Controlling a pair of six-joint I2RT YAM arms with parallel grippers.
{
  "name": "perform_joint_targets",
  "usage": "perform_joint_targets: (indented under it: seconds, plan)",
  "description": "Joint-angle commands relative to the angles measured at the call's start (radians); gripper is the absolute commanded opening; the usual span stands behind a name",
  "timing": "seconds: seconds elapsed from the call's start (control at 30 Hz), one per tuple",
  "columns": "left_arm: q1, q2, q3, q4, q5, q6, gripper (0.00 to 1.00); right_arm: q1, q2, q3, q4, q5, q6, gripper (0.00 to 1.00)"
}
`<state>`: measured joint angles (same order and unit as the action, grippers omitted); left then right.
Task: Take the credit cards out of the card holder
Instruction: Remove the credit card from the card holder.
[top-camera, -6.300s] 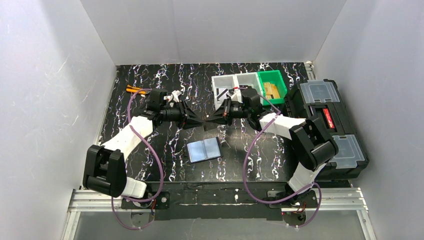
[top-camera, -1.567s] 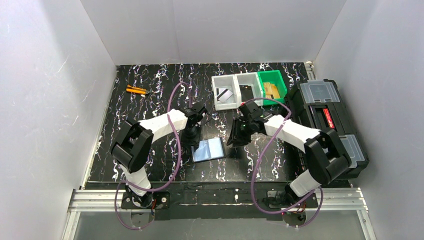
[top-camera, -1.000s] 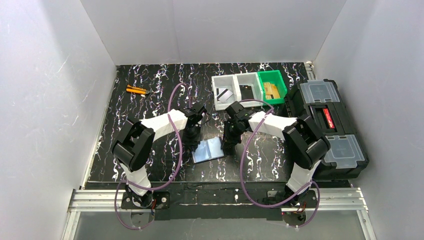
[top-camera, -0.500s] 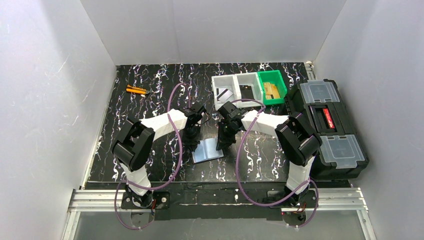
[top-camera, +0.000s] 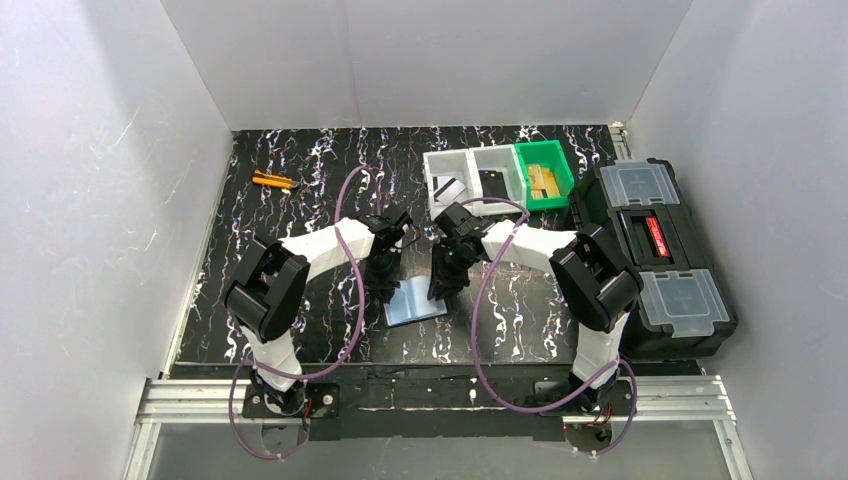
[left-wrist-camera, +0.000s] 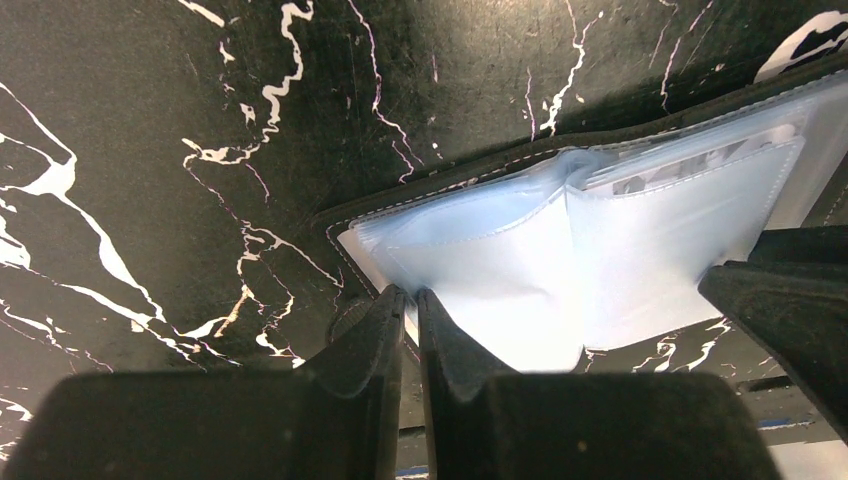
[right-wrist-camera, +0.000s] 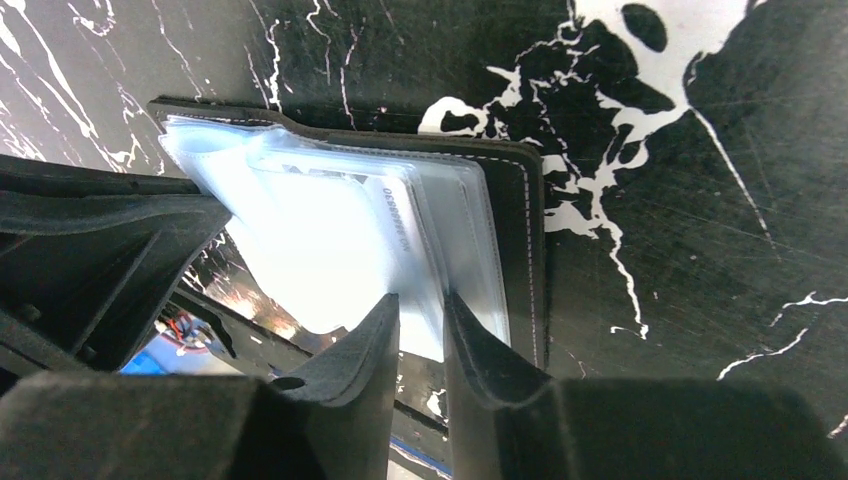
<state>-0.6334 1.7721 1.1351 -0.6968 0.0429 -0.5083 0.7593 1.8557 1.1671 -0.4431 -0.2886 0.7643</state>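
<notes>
Card holder (top-camera: 415, 302): one, lying open and flat, black stitched cover, glossy blue-grey clear sleeves inside. It is located directly under both sets of tips, between the two grippers.

Left gripper (left-wrist-camera: 411, 305): fingers almost together, set at the holder's near left corner; whether anything is pinched cannot be told. Right gripper (right-wrist-camera: 421, 315): narrow gap, with a sleeve edge seen lying in it, at the opposite side.

One credit card (right-wrist-camera: 397, 228) with printed digits is seen inside a sleeve, just ahead of the right tips. One more, silvery with a dark stripe, is noted in a white bin (top-camera: 437, 212) beyond the right gripper. Bins counted: two white, one green (top-camera: 548, 204).
</notes>
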Motion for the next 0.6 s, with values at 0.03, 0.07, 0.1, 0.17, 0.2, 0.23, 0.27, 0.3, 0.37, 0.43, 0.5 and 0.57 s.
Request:
perform_joint_targets:
  seconds: [0.03, 0.07, 0.1, 0.17, 0.2, 0.23, 0.27, 0.3, 0.37, 0.43, 0.5, 0.57]
  plan:
    - [-0.003, 0.015, 0.005, 0.033, 0.031, -0.001, 0.07, 0.028, -0.047, 0.0, 0.098, -0.058, 0.024, 0.36]
    - [-0.004, 0.015, 0.004, 0.033, 0.031, -0.001, 0.08, 0.028, -0.048, 0.002, 0.096, -0.057, 0.021, 0.38]
    - [-0.002, 0.015, 0.003, 0.033, 0.032, -0.001, 0.07, 0.028, -0.046, 0.005, 0.096, -0.059, 0.019, 0.41]
    - [-0.004, 0.015, 0.005, 0.032, 0.034, -0.002, 0.07, 0.029, -0.037, 0.01, 0.093, -0.066, 0.017, 0.44]
    - [-0.004, 0.014, 0.007, 0.032, 0.035, -0.002, 0.07, 0.03, -0.035, 0.011, 0.094, -0.069, 0.02, 0.45]
    - [-0.004, 0.014, 0.007, 0.031, 0.035, -0.002, 0.07, 0.031, -0.036, 0.011, 0.094, -0.07, 0.022, 0.45]
    - [-0.003, 0.012, 0.008, 0.03, 0.035, -0.002, 0.07, 0.033, -0.039, 0.01, 0.095, -0.07, 0.023, 0.45]
    - [-0.004, 0.01, 0.008, 0.03, 0.035, -0.002, 0.07, 0.034, -0.045, 0.01, 0.094, -0.068, 0.023, 0.45]
    - [-0.003, 0.007, 0.008, 0.026, 0.035, -0.001, 0.07, 0.034, -0.058, 0.011, 0.089, -0.059, 0.021, 0.46]
    - [-0.004, 0.005, 0.009, 0.025, 0.035, -0.001, 0.07, 0.034, -0.073, 0.019, 0.077, -0.053, 0.018, 0.48]
    - [-0.004, 0.004, 0.008, 0.025, 0.037, -0.001, 0.07, 0.034, -0.092, 0.022, 0.072, -0.049, 0.018, 0.53]
    - [-0.003, 0.004, 0.008, 0.025, 0.039, -0.002, 0.07, 0.034, -0.103, 0.022, 0.068, -0.046, 0.018, 0.55]
